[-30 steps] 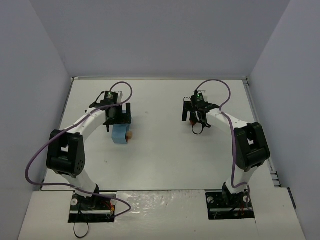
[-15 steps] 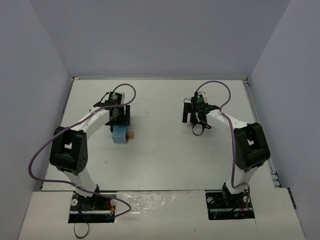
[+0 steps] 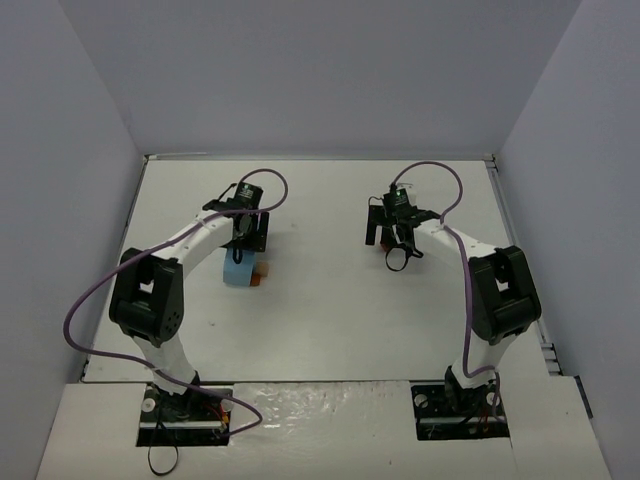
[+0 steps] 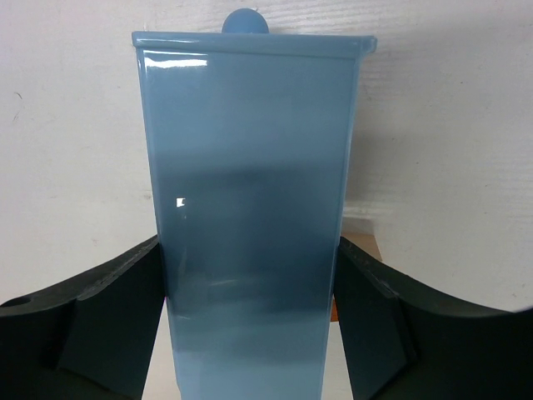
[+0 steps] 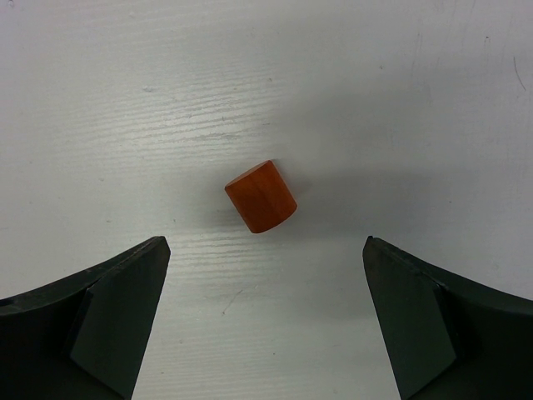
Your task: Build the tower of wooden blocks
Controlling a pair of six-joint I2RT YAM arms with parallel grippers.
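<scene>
On the left half of the white tabletop (image 3: pixel 330 320), the left gripper (image 4: pixel 250 250) is closed on a tall, glossy light-blue rectangular box (image 4: pixel 250 150). In the left wrist view its two dark fingers (image 4: pixel 125 308) press against the box's opposite long sides, and the box fills the gap between them. A small round blue knob (image 4: pixel 244 20) shows just past the far end of the box. Whether the box rests on the tabletop or is raised off it cannot be told. Just beside the box, on its right side, lies a light tan wooden block (image 4: pixel 360 240). It is partly hidden behind the right-hand finger, and an orange-brown sliver shows below it in the narrow gap next to the box. From above, that spot appears as a tiny reddish-brown speck touching, or almost touching, the box's lower right corner. Well apart, on the right half of the tabletop, the right gripper (image 5: pixel 266 243) hangs with its jaws spread wide and holds nothing. A small reddish-orange wooden block (image 5: pixel 261 197), short and rounded like a stub of dowel, lies on the tabletop. It is just ahead of the gap between that gripper's fingertips, roughly centred, and clear of both.
</scene>
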